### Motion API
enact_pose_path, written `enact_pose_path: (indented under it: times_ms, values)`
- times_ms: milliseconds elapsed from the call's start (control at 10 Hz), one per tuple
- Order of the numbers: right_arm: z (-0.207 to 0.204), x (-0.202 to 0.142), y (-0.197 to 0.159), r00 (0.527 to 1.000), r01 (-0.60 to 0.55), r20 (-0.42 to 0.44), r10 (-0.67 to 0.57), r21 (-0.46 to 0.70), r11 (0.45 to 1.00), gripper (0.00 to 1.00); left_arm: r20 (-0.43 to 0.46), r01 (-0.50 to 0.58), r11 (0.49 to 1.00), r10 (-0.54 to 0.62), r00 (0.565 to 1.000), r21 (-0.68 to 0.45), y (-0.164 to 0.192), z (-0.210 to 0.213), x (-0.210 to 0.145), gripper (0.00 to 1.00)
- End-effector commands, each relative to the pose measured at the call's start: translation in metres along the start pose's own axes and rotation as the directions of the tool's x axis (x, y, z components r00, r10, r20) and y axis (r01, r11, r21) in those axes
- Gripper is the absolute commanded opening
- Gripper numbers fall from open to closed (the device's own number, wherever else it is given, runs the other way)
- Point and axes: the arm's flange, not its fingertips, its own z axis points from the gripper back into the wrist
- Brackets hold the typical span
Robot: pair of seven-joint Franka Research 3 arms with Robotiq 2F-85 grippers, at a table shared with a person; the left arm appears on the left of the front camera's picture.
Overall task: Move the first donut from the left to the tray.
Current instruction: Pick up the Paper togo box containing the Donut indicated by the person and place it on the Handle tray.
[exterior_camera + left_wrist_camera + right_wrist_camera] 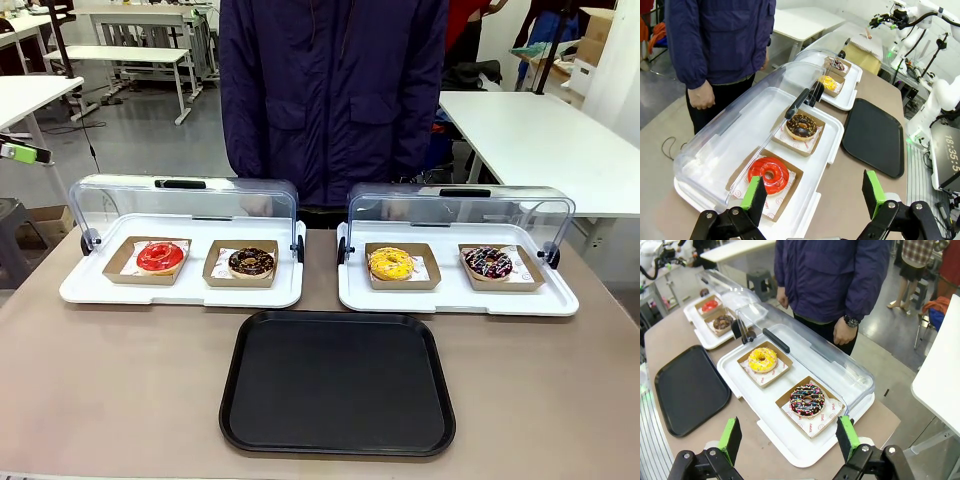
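The red glazed donut (160, 257) (768, 174) (709, 305) rests in its brown cardboard holder at the left end of the left white tray (90, 292), under an open clear lid. The black tray (338, 382) (873, 136) (689, 389) lies flat and bare on the table's near middle. My left gripper (814, 196) hovers open high up, off to the left of the left white tray, nothing between its green pads. My right gripper (789, 437) hangs open high up, off to the right, well away from the sprinkled chocolate donut (807, 401).
A chocolate donut (251, 262) sits beside the red one. The right white tray (455, 303) holds a yellow donut (390, 263) and a sprinkled chocolate donut (488, 262). Both clear lids (185, 200) stand open at the back. A person in a dark jacket (330, 90) stands at the far edge.
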Motion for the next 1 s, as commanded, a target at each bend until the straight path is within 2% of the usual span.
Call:
enact_pose_path:
  times_ms: [0, 900]
  values:
    - [-0.0036, -0.0016, 0.0003, 0.999, -0.021, 0.031, 0.021, -0.002, 1.0, 1.0, -0.013, -0.005, 1.0, 0.005, 1.0, 0.007, -0.0046, -0.0012, 0.0003, 1.0]
    - [-0.0036, -0.0016, 0.0003, 0.999, -0.021, 0.031, 0.021, -0.002, 1.0, 1.0, -0.013, -0.005, 1.0, 0.005, 1.0, 0.007, -0.0046, -0.0012, 0.0003, 1.0]
